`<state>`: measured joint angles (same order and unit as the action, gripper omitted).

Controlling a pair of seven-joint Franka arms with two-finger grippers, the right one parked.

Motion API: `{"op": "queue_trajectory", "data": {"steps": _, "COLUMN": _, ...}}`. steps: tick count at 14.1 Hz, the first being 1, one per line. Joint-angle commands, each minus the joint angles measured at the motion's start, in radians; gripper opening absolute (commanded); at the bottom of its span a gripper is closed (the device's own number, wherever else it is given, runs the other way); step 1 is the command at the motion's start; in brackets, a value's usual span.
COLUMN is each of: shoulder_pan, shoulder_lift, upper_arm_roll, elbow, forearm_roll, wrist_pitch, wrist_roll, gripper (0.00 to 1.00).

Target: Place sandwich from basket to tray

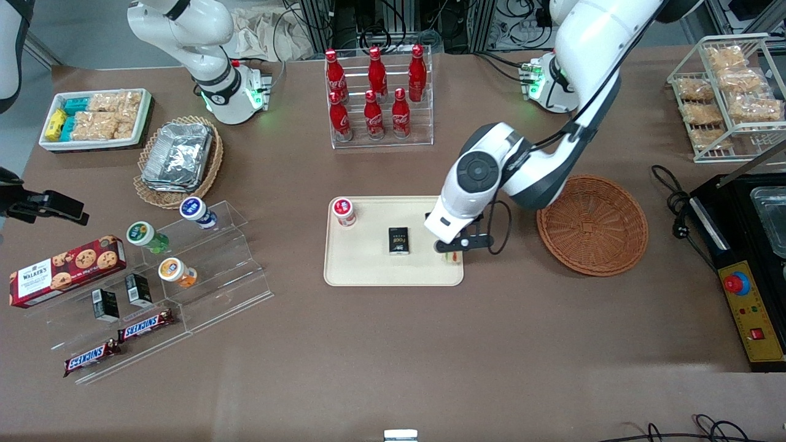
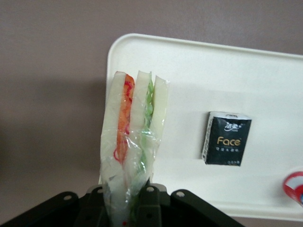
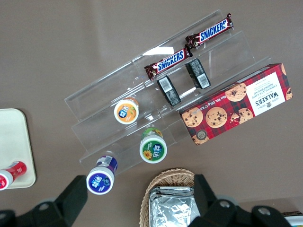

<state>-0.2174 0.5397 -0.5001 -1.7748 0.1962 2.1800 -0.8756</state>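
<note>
End effector [image 1: 453,253] lowered, fingers clamped

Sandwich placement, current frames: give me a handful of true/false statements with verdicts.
1. The gripper is shut on the sandwich. True.
2. The brown basket has the sandwich in it. False: the basket holds nothing; the sandwich is at the gripper, over the tray's corner.
3. A black tissue pack lies on the tray. True.
4. The sandwich lies flat on the tray, released. False: it hangs from the closed fingers, with the gripper over the tray's end nearest the basket.
5. The red-lidded pot stands on the table beside the tray. False: it is on the tray, in the corner toward the parked arm's end.
</note>
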Motion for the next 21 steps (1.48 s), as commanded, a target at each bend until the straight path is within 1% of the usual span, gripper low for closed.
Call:
{"op": "queue_trajectory", "data": {"steps": 1, "shoulder_pan": -0.013, "shoulder_lift": 0.057, "upper_arm_roll": 0.005, "elbow": 0.026, "forearm_roll": 0.075, "wrist_pitch": 0.021, "wrist_roll": -0.031, "gripper": 0.0}}
{"op": "queue_trajectory", "data": {"steps": 2, "shoulder_pan": -0.014, "shoulder_lift": 0.068, "upper_arm_roll": 0.005, "elbow": 0.025, "forearm_roll": 0.077, "wrist_pitch": 0.026, "wrist_roll": -0.031, "gripper": 0.0}}
{"op": "queue_trajectory", "data": {"steps": 4, "shoulder_pan": -0.026, "shoulder_lift": 0.088, "upper_arm_roll": 0.005, "elbow": 0.026, "forearm_roll": 0.094, "wrist_pitch": 0.047, "wrist_roll": -0.031, "gripper": 0.16}}
{"op": "queue_trajectory", "data": {"steps": 5, "shoulder_pan": -0.026, "shoulder_lift": 0.098, "upper_arm_roll": 0.005, "elbow": 0.026, "forearm_roll": 0.104, "wrist_pitch": 0.058, "wrist_roll": -0.031, "gripper": 0.37}}
{"op": "queue_trajectory", "data": {"steps": 6, "shoulder_pan": -0.026, "shoulder_lift": 0.097, "upper_arm_roll": 0.005, "elbow": 0.026, "forearm_roll": 0.106, "wrist_pitch": 0.06, "wrist_roll": -0.031, "gripper": 0.56}}
{"op": "queue_trajectory", "data": {"steps": 7, "shoulder_pan": -0.026, "shoulder_lift": 0.098, "upper_arm_roll": 0.006, "elbow": 0.026, "forearm_roll": 0.108, "wrist_pitch": 0.06, "wrist_roll": -0.031, "gripper": 0.84}}
{"op": "queue_trajectory", "data": {"steps": 8, "shoulder_pan": -0.026, "shoulder_lift": 0.098, "upper_arm_roll": 0.005, "elbow": 0.026, "forearm_roll": 0.109, "wrist_pitch": 0.06, "wrist_roll": -0.03, "gripper": 1.0}}
{"op": "queue_trajectory", "data": {"steps": 12, "shoulder_pan": -0.019, "shoulder_lift": 0.085, "upper_arm_roll": 0.005, "elbow": 0.037, "forearm_roll": 0.109, "wrist_pitch": 0.06, "wrist_roll": -0.033, "gripper": 1.0}}
{"op": "queue_trajectory", "data": {"steps": 14, "shoulder_pan": -0.002, "shoulder_lift": 0.039, "upper_arm_roll": 0.005, "elbow": 0.047, "forearm_roll": 0.092, "wrist_pitch": 0.057, "wrist_roll": -0.033, "gripper": 1.0}}
{"op": "queue_trajectory", "data": {"steps": 16, "shoulder_pan": 0.041, "shoulder_lift": -0.01, "upper_arm_roll": 0.002, "elbow": 0.075, "forearm_roll": 0.077, "wrist_pitch": 0.031, "wrist_roll": -0.033, "gripper": 1.0}}
{"op": "queue_trajectory", "data": {"steps": 17, "shoulder_pan": 0.05, "shoulder_lift": -0.041, "upper_arm_roll": 0.005, "elbow": 0.09, "forearm_roll": 0.062, "wrist_pitch": 0.002, "wrist_roll": -0.033, "gripper": 1.0}}
{"op": "queue_trajectory", "data": {"steps": 19, "shoulder_pan": 0.114, "shoulder_lift": -0.114, "upper_arm_roll": 0.003, "elbow": 0.136, "forearm_roll": 0.052, "wrist_pitch": -0.136, "wrist_roll": -0.028, "gripper": 1.0}}
{"op": "queue_trajectory", "data": {"steps": 21, "shoulder_pan": 0.176, "shoulder_lift": -0.155, "upper_arm_roll": 0.0, "elbow": 0.224, "forearm_roll": -0.004, "wrist_pitch": -0.306, "wrist_roll": -0.013, "gripper": 1.0}}
